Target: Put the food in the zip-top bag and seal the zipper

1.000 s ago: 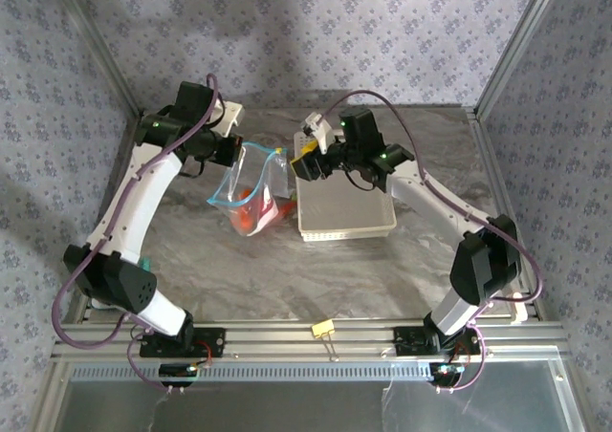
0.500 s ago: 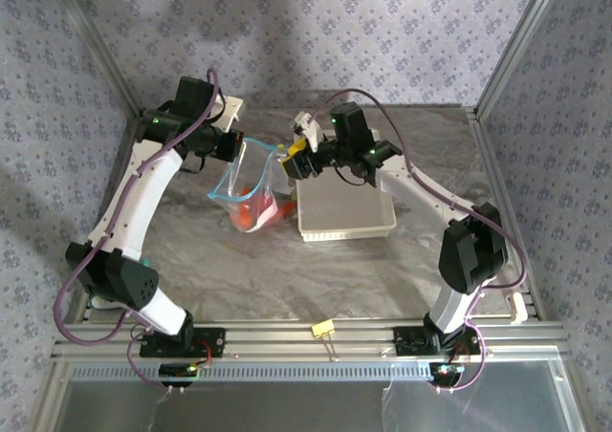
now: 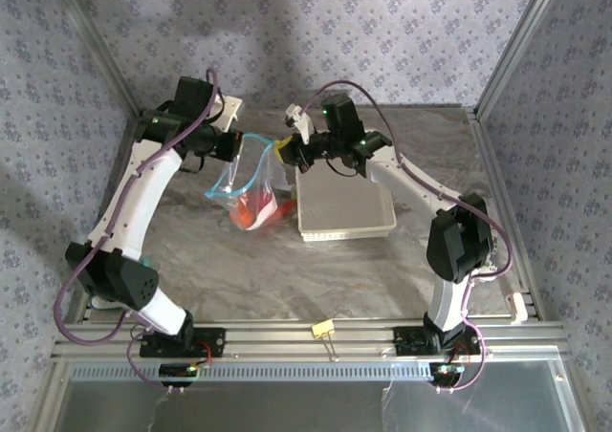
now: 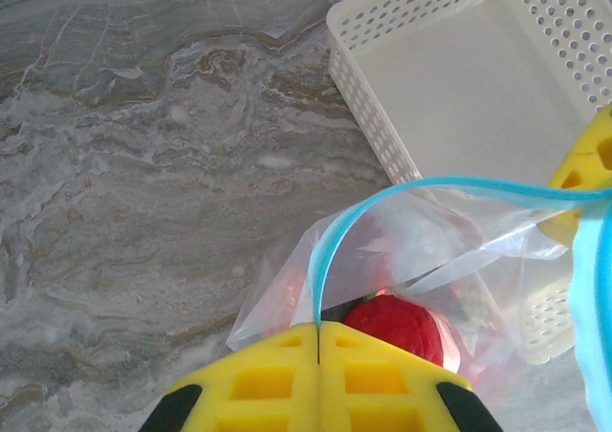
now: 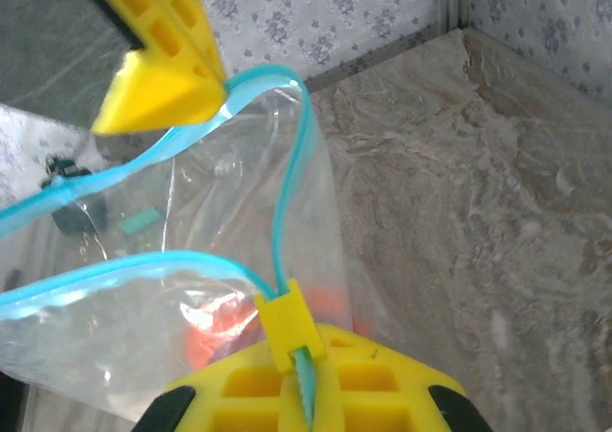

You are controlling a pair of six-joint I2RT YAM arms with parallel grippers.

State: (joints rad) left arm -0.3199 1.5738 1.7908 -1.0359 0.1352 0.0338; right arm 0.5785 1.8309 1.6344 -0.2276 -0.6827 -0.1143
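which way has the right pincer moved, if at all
Yes: the right pincer went left, off the white basket's far corner, to the zip-top bag's mouth.

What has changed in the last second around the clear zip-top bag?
The right gripper moved left, away from the white perforated plastic basket, and closed on the light blue zipper strip of the clear plastic zip-top bag. The left gripper stayed clamped on the mouth's far side; bag and basket kept their places.

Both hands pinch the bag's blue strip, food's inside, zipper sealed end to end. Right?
Not sealed. The right wrist view shows the zipper open, its two strips bowed apart. The rest holds: left hand and right hand pinch the strip of the zip-top bag, food inside.
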